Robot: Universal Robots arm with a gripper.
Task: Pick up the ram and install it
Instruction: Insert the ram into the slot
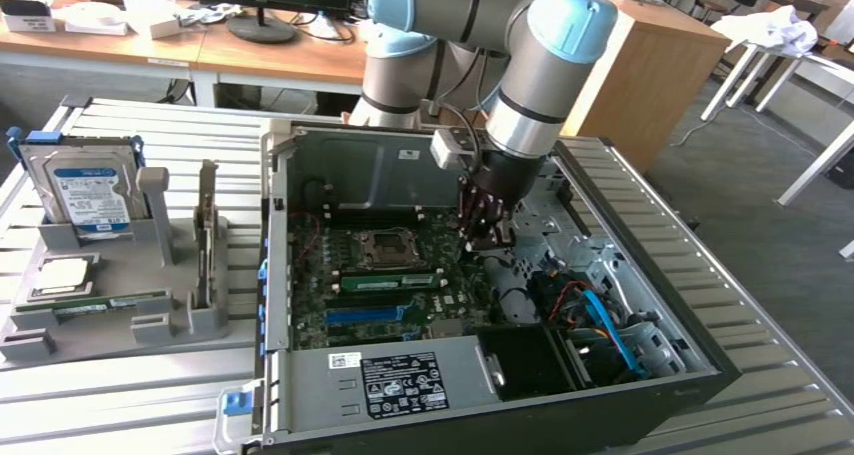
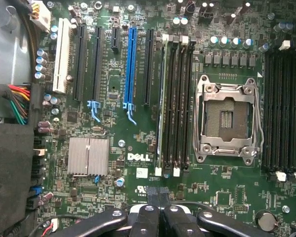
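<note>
Ribbed bare-metal table (image 1: 107, 405), matt grey plastic rack (image 1: 134, 330), glossy green motherboard (image 2: 227, 182), finned metal heatsink (image 2: 89, 155), matt black claw (image 2: 160, 197)

The grey and blue arm (image 1: 534, 85) bends over from the back, and its wrist (image 1: 514, 140) points almost straight down. The black gripper (image 1: 483, 220) hangs at its end. Its fingers (image 2: 148, 222) are pressed together and seem to hold nothing.

Above the motherboard (image 1: 350, 320) room is free, but cables (image 1: 594, 313) at 4 o'clock from the gripper (image 1: 485, 237) probably block passage.
</note>
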